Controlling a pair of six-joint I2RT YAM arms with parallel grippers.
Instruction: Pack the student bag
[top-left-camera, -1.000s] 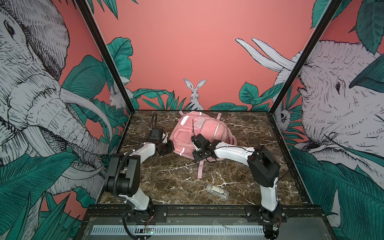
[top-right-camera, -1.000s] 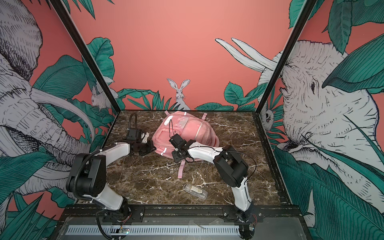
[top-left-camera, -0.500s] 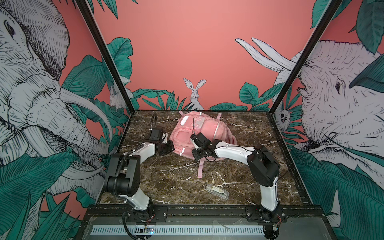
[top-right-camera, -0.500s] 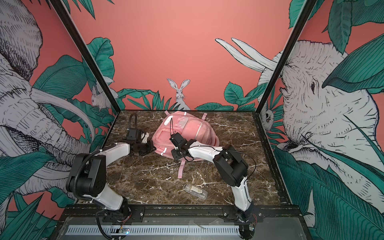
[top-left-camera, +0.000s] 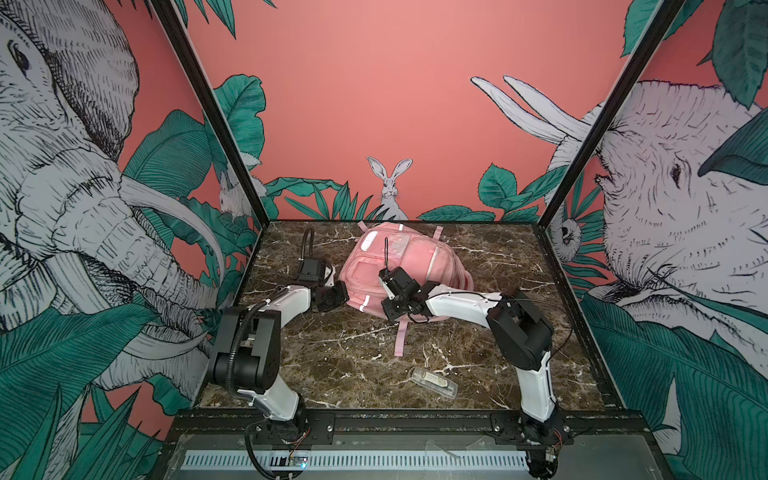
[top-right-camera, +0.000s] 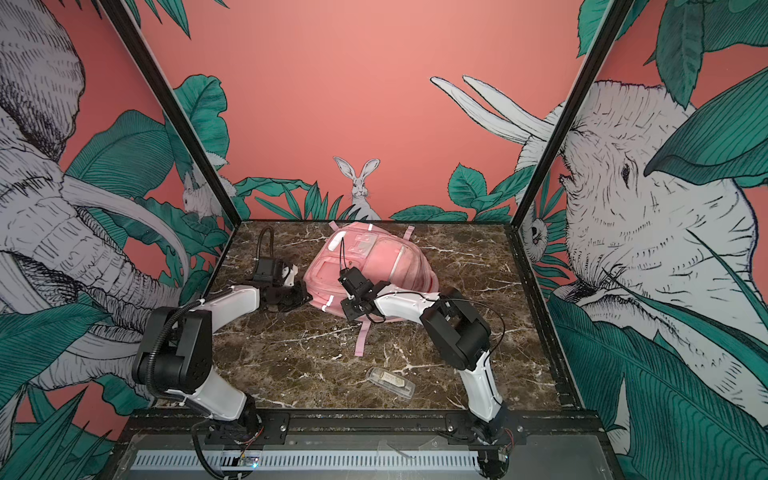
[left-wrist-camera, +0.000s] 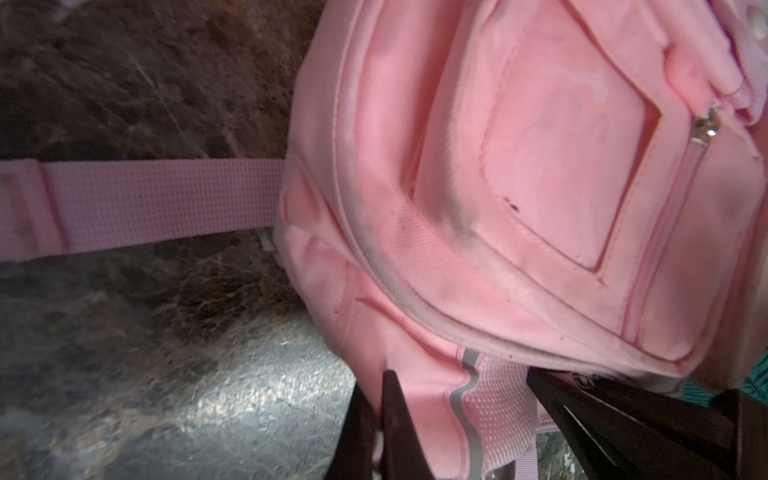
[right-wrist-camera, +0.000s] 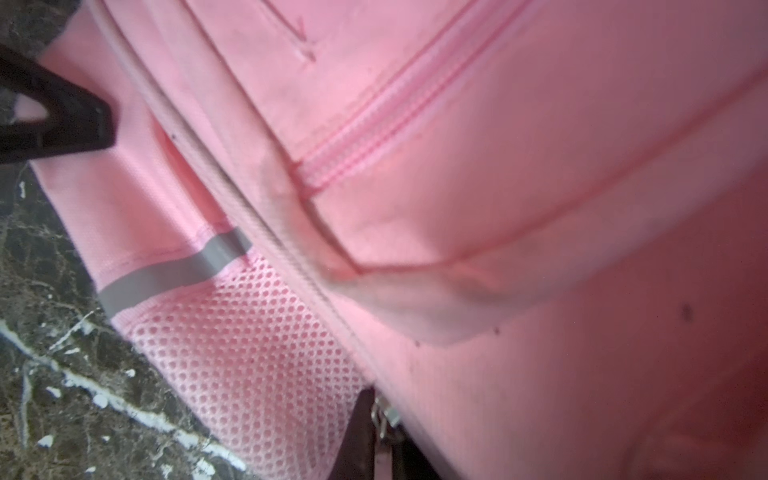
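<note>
The dark marble table (top-left-camera: 332, 353) carries a pink backpack (top-left-camera: 415, 266) lying flat, one strap trailing forward. A small clear case (top-left-camera: 432, 381) lies well in front of the backpack.

Bag (top-left-camera: 409, 266): matt pink woven cloth, grubby at the seams. Its side pocket (right-wrist-camera: 257, 353) is open mesh under a smooth grey reflective strip (right-wrist-camera: 174, 274); strap (left-wrist-camera: 158, 203) is ribbed webbing; zip pull (right-wrist-camera: 384, 414) shiny metal. Table (top-left-camera: 357, 357): glossy dark marble-look, white-veined. At 5 o'clock from the bag, a clear plastic case (top-left-camera: 434, 381).
</note>
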